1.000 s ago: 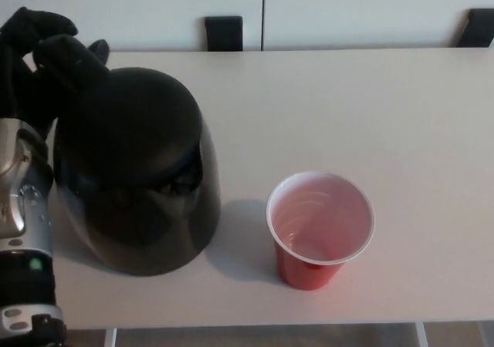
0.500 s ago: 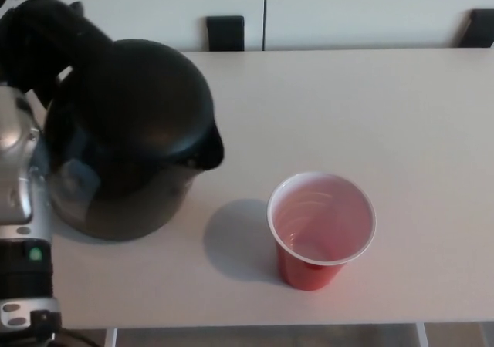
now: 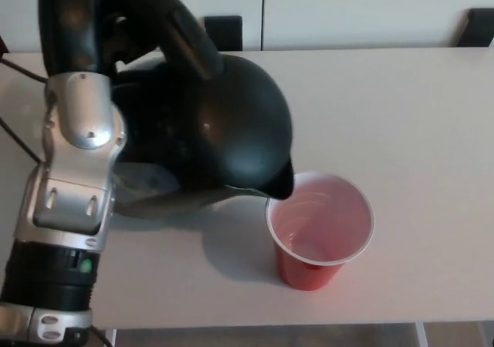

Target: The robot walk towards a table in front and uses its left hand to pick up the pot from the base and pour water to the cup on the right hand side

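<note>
You see the left hand (image 3: pixel 135 11) at the upper left of the frame, its fingers wrapped around the handle of the black pot (image 3: pixel 208 131). The pot hangs tilted above the white table (image 3: pixel 417 116), centre-left, with its spout over the left rim of the red cup (image 3: pixel 320 227). The cup stands upright at lower centre-right. No water is discernible at the spout.

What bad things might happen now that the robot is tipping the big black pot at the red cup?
The pot's spout sits right at the far-left rim of the cup, not over its middle, so water might run down the outside onto the table. The cup looks light and nearly empty, so a bump from the spout might knock it over. The left hand holds the pot tilted; a slip could dump it.
</note>
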Controlling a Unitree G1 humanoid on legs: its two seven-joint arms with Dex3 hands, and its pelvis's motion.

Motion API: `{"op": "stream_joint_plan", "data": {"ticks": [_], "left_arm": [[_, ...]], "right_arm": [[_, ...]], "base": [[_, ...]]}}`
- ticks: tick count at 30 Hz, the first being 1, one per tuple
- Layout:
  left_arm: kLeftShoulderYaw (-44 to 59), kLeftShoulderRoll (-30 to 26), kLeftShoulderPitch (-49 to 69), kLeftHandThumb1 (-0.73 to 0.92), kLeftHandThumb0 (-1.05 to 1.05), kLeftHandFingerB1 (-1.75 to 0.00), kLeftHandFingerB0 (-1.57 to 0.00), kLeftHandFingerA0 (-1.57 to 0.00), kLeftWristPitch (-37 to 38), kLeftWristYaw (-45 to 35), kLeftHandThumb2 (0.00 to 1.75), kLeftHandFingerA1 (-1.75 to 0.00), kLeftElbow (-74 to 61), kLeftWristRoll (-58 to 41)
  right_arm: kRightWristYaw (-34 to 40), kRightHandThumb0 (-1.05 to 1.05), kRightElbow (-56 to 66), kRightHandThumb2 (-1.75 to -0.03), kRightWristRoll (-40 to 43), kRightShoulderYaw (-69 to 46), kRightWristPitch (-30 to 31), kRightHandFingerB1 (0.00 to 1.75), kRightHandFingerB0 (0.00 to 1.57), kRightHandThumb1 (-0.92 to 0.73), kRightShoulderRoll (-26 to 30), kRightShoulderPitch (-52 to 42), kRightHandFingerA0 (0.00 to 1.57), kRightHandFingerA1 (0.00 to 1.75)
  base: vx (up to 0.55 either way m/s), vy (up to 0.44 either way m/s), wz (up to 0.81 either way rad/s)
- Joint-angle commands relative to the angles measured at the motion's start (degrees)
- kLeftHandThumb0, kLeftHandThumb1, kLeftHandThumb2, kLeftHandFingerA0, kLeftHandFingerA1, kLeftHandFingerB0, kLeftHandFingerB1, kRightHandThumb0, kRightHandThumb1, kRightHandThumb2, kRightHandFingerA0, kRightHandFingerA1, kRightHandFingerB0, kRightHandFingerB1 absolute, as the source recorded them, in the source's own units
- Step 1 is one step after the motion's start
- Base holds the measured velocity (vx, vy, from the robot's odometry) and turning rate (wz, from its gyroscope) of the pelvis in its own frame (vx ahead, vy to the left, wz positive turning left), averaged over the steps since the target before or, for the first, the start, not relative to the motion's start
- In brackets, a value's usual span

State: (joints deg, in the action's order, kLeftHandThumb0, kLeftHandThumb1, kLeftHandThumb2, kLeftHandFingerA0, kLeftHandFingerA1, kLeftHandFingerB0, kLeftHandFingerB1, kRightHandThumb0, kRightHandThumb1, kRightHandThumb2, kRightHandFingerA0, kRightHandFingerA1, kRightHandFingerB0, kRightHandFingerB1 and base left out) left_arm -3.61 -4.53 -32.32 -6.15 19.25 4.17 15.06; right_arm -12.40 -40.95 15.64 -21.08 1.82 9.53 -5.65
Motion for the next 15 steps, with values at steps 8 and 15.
{"op": "stream_joint_plan", "data": {"ticks": [8, 15], "left_arm": [[-4.6, -0.2, -0.1, 0.59, -0.09, -1.75, -0.64, -0.84, 2.1, 5.2, 0.55, -1.75, -5.4, 10.9], [-5.0, -1.6, -1.1, 0.59, -0.08, -1.75, -0.64, -0.84, 4.2, 5.8, 0.55, -1.75, -4.9, 13.6]], "right_arm": [[0.4, -0.28, 0.0, -0.57, -1.0, 0.6, 1.1, 0.35, 0.30, -0.59, 2.3, 0.6, 0.45, 0.43], [1.5, -0.28, -0.1, -0.57, -1.5, 0.8, 1.3, 0.35, 0.32, -0.58, 2.1, 0.8, 0.47, 0.44]], "base": [[0.00, 0.000, 0.00], [0.00, 0.000, 0.00]]}}
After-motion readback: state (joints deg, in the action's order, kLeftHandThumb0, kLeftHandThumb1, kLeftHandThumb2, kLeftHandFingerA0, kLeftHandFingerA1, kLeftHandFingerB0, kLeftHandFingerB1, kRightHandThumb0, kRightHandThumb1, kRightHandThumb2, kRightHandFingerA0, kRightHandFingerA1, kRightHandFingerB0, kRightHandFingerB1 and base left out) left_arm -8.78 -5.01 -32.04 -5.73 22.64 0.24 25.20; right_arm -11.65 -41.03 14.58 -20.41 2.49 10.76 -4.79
